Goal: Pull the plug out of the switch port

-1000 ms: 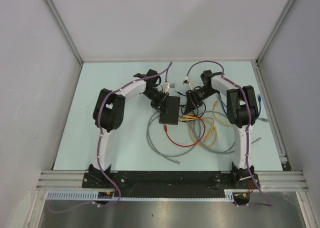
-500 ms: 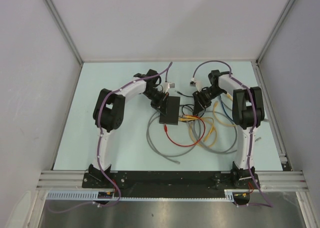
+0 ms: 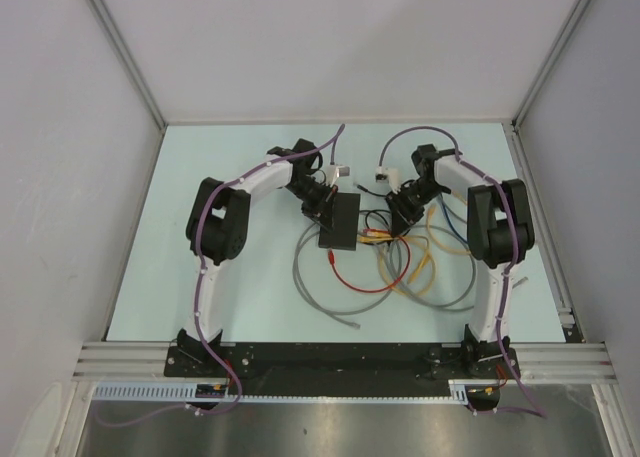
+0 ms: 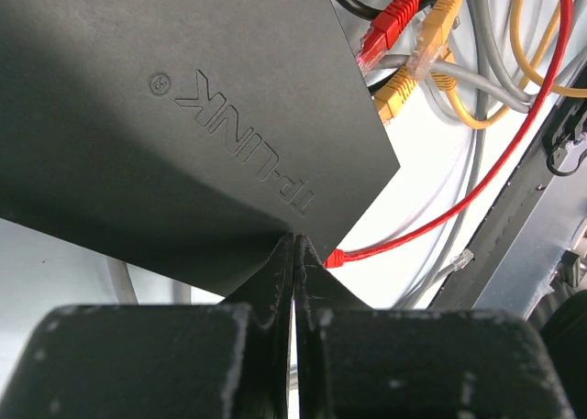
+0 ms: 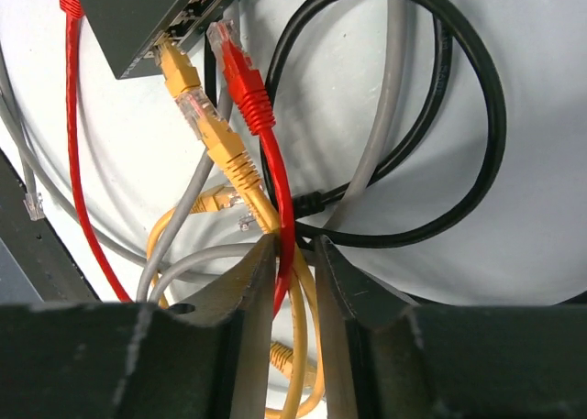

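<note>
Table (image 3: 200,277): pale, and both arms reach in over it. The left arm (image 3: 215,227) bends in from the left and the right arm (image 3: 495,227) from the right.

Switch (image 3: 340,223): flat, mid-table, between the two grippers. Its socket edge faces the right arm, and cables spill out from that side.

Left gripper (image 4: 293,254): closed tight with nothing between the jaws. The tips meet right at the switch's edge.

Right gripper (image 5: 286,259): the jaws stand narrowly apart and the red cable (image 5: 273,176) runs up between them. The cable touches one finger, but a sliver of gap shows at the other, so you can't tell whether it's pinched. A yellow cable (image 5: 303,336) passes through the same gap lower down.

Black cable (image 5: 481,116): looped on the table past that gripper, with a grey cable (image 5: 390,98) crossing the loop.

Red plug (image 5: 229,48): out of the port, clear tip showing, just beside the socket row.

Yellow plug (image 5: 176,69): sits in a socket near the switch's corner. A second yellow plug (image 5: 206,130) is loose just below it.
</note>
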`<state>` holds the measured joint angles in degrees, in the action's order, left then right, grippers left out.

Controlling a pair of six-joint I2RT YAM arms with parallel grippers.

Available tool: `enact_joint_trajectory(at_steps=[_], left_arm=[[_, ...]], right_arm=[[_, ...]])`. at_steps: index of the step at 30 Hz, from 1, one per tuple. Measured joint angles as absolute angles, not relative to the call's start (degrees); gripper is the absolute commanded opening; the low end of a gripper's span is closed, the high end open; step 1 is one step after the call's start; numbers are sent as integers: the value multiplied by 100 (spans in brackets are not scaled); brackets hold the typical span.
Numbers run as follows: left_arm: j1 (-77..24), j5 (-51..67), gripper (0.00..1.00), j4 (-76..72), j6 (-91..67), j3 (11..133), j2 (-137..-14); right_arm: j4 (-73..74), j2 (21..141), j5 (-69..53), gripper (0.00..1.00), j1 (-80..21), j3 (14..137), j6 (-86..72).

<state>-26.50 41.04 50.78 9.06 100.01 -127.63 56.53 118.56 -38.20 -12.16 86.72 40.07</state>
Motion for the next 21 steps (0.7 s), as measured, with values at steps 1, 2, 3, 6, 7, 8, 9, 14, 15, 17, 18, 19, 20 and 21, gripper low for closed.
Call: enact_joint_trajectory(at_steps=[1, 2, 3, 6, 7, 8, 9, 14, 15, 17, 18, 19, 20, 21], left_arm=[[-2650, 4106, 0, 5078, 906, 10001, -12763], [-2650, 4108, 0, 5078, 906, 10001, -12763], [-2650, 4110, 0, 5078, 904, 10001, -12763], [-2650, 4112, 0, 5076, 904, 10001, -12763], [-2650, 4112, 0, 5076, 904, 10001, -12763], [-2650, 4112, 0, 5076, 904, 10001, -12763], [-2650, 4112, 0, 5076, 904, 10001, -12763], [-2650, 4117, 0, 5072, 899, 10001, -12763], [-2650, 4119, 0, 5072, 899, 10001, -12763], [-2650, 4119, 1, 5070, 893, 10001, -12763], [-2650, 4121, 1, 5070, 888, 10001, -12763], [-2650, 4121, 1, 5070, 886, 10001, -12763], [-2650, 4121, 1, 5070, 884, 10001, -12763], [-2650, 4119, 1, 5068, 882, 10001, -12763]], right_arm=[[5640, 11815, -3789, 24, -1216, 8648, 3990], [5627, 11771, -3765, 20, -1214, 8621, 3981], [5636, 11719, -3745, 16, -1208, 8604, 3959], [5660, 11524, -3719, 12, -1100, 8586, 3942], [5673, 11430, -3710, 11, -1035, 8584, 3924], [5673, 11325, -3719, 11, -941, 8584, 3903], [5684, 11233, -3754, 10, -840, 8591, 3876], [5968, 10930, -4143, 9, 36, 9032, 3706], [6001, 10910, -4200, 18, 235, 9170, 3686], [6071, 10897, -4300, 32, 578, 9441, 3647], [6110, 10895, -4318, 38, 716, 9544, 3649], [6165, 10879, -4320, 39, 808, 9609, 3712], [6243, 10844, -4316, 39, 834, 9623, 3795], [6353, 10790, -4313, 40, 799, 9605, 3900]])
